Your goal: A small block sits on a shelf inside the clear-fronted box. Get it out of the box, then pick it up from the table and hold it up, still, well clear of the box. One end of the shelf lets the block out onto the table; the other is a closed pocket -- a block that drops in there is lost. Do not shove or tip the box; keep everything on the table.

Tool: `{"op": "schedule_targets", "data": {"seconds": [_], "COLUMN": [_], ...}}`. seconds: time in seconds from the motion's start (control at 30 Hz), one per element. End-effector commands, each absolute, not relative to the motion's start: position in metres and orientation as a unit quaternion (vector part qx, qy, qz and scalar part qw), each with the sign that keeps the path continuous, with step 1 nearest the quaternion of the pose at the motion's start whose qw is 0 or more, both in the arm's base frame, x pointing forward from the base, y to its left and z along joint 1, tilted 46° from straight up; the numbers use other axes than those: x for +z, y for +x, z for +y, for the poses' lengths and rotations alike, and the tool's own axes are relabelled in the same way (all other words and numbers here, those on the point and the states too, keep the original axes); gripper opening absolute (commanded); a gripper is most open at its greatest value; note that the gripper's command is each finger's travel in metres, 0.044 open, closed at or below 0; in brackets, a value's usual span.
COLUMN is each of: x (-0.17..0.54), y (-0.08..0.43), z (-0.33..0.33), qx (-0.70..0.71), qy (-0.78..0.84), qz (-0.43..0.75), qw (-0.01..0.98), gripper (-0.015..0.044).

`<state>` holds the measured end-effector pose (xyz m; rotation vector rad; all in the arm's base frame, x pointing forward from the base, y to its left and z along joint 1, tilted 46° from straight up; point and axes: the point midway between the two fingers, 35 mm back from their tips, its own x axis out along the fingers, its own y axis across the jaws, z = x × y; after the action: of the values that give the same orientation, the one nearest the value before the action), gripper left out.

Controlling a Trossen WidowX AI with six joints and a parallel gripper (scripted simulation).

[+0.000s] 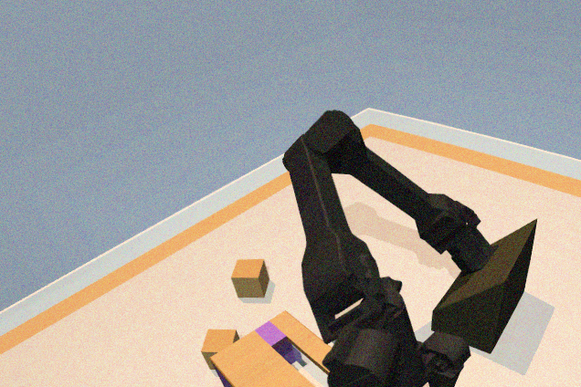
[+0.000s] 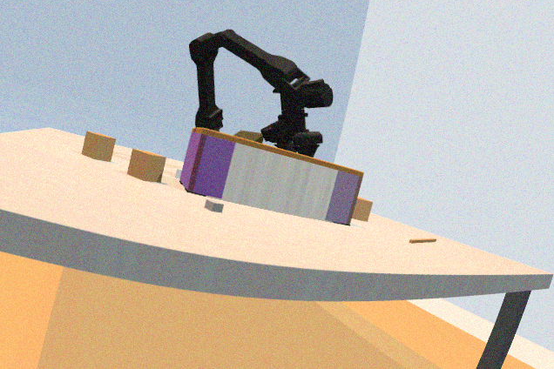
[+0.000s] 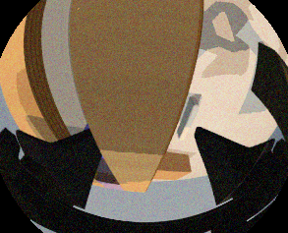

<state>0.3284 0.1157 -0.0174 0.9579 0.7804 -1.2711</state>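
The box point(image 1: 262, 360) point(image 2: 280, 178) point(image 3: 136, 87) has a wooden top, purple end parts and a pale front. A slot shows along its top in the top view. I cannot make out a block inside the box. A small grey block point(image 2: 213, 205) lies on the table just in front of the box's purple end. My gripper point(image 3: 154, 129) is open and empty. In the wrist view the box's wooden top lies beyond and between the fingers. In the exterior view the fingertips are hidden behind the box's top edge; the top view cuts the gripper off at the bottom.
Two wooden cubes point(image 1: 250, 278) point(image 2: 98, 146) stand beyond the box's purple end. Another cube point(image 2: 363, 209) stands at its other end. A thin wooden stick point(image 2: 422, 240) lies farther right. A dark wedge-shaped body point(image 1: 483, 307) point(image 2: 248, 136) stands behind the box.
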Motion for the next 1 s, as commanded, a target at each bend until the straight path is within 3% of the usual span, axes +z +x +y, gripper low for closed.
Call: {"op": "schedule_targets", "data": {"seconds": [0.0, 0.47, 0.73, 0.93, 0.97], "x": [-0.028, -0.043, 0.002, -0.002, -0.002], "y": [0.330, 0.332, 0.324, 0.324, 0.324], "z": [0.123, 0.139, 0.179, 0.180, 0.180], "qx": [-0.558, -0.558, -0.555, -0.549, -0.547], "qy": [0.420, 0.421, 0.419, 0.416, 0.412], "qz": [0.342, 0.342, 0.344, 0.345, 0.348], "qw": [0.628, 0.628, 0.632, 0.637, 0.641], "gripper": [0.0400, 0.0400, 0.0400, 0.0400, 0.0374]}}
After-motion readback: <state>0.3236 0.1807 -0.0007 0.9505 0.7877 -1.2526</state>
